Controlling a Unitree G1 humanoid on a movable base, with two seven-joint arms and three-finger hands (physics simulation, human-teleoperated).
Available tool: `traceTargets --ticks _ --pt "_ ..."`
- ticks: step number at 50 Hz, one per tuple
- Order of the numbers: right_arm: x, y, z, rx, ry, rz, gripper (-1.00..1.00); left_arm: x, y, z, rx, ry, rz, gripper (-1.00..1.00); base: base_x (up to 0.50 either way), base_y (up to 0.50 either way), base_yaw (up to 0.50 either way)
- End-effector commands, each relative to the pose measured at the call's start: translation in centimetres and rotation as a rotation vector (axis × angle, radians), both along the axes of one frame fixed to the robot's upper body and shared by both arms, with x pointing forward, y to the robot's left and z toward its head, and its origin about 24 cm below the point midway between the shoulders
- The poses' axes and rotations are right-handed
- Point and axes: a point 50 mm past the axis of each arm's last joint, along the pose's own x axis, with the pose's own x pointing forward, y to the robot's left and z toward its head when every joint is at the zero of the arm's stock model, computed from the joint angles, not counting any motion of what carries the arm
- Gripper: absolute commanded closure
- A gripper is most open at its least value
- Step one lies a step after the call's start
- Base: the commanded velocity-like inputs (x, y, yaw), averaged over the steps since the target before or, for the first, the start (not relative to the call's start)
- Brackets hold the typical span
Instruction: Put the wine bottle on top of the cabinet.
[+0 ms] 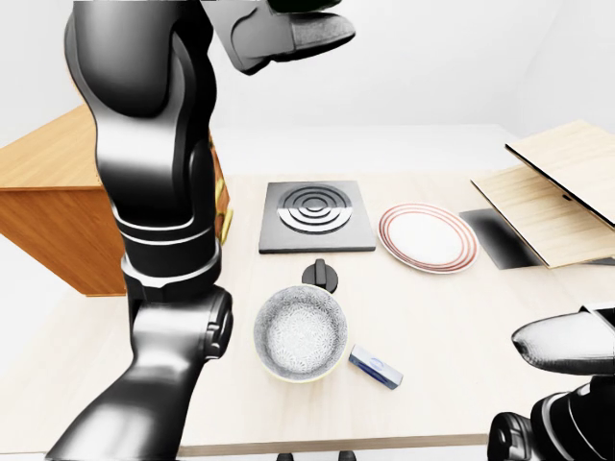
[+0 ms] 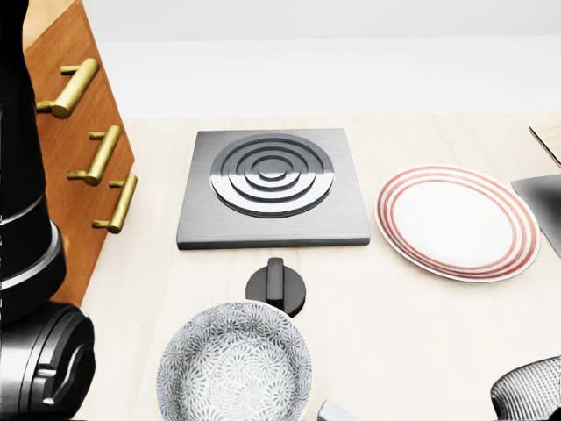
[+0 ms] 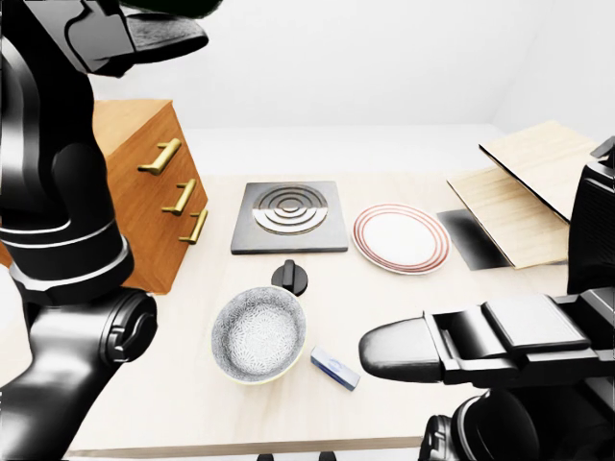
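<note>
Your left hand (image 1: pixel 288 29) is raised to the top edge of the left-eye view, and its grip is cut off there, so you cannot tell its hold. Your right hand (image 3: pixel 452 351) hangs low with fingers spread, empty. The wine bottle is almost out of sight at the top edge. Below lie the desk (image 2: pixel 394 324), bowl (image 2: pixel 235 364), plate (image 2: pixel 458 221) and cabinet (image 3: pixel 144 182).

On my worktop (image 2: pixel 421 324) I count one wooden cabinet (image 3: pixel 135 192) with three brass handles (image 2: pixel 96 155), one square hob plate (image 2: pixel 273 187), one black knob (image 2: pixel 275 285), one red-rimmed plate (image 2: pixel 456 221), one patterned bowl (image 2: pixel 234 364) and one small blue-and-white block (image 3: pixel 334 368). At the right edge of the right-eye view I make out two pale wooden boards (image 3: pixel 528 187), stacked.
</note>
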Motion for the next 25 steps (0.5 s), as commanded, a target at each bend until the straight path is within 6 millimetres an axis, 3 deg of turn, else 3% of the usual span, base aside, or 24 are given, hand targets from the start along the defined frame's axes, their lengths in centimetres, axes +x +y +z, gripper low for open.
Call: traceTargets --ticks 1,5,10,17,25 --pt "-0.5 -1.4 -1.0 0.035 0.065 -0.042 -1.0 -2.4 6.8 9.8 -0.142 -0.11 0.077 1.0 0.0 0.0 0.0" --pt "-0.5 -1.8 -1.1 0.044 0.074 -0.058 -1.0 -2.1 9.4 12.4 -0.177 -0.055 0.135 1.0 0.0 0.0 0.0" --pt "0.2 -2.0 -1.7 0.06 0.137 -0.061 -1.0 -1.1 13.0 13.6 -0.254 0.053 0.197 1.0 0.0 0.0 0.0" --pt "0.3 -2.1 -1.8 0.071 0.145 -0.058 -1.0 0.1 16.7 12.7 -0.301 0.164 0.274 1.0 0.0 0.0 0.0" --pt "0.5 -2.5 -2.2 0.076 0.18 -0.076 -1.0 1.4 21.7 9.9 -0.432 0.292 0.333 1.0 0.0 0.0 0.0"
